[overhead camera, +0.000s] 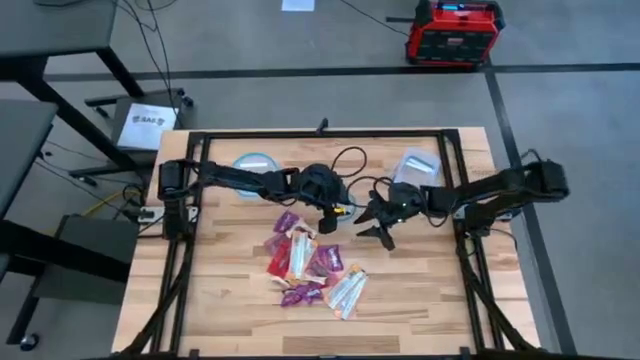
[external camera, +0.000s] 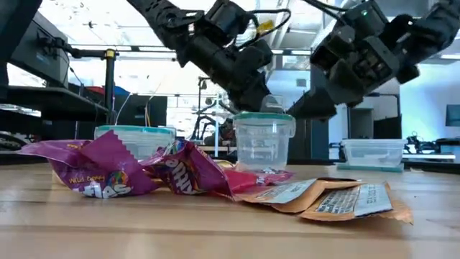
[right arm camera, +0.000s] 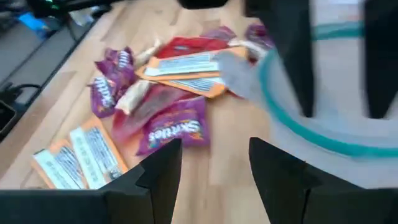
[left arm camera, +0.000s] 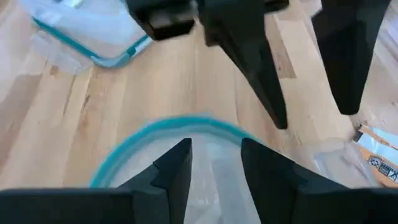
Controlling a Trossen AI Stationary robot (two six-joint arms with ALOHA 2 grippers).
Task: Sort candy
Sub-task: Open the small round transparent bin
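The candy [overhead camera: 305, 265] lies in a loose pile on the wooden table, red and purple packets [right arm camera: 171, 127] mixed with orange-white bars [external camera: 338, 198]. Just beyond the pile's far side stands a clear round blue-rimmed container [external camera: 264, 140]. My left gripper [left arm camera: 214, 168] hangs open right over its mouth [overhead camera: 332, 220]; nothing lies between the fingers. My right gripper [overhead camera: 378, 233] hovers open beside the container on its right, above the table, looking toward the pile [right arm camera: 211, 162].
A round blue-rimmed lid or tub [overhead camera: 252, 163] sits at the far left of the table and a rectangular clear container [overhead camera: 418, 165] at the far right. Bare wood lies left, right and near of the pile. The two grippers stand close together.
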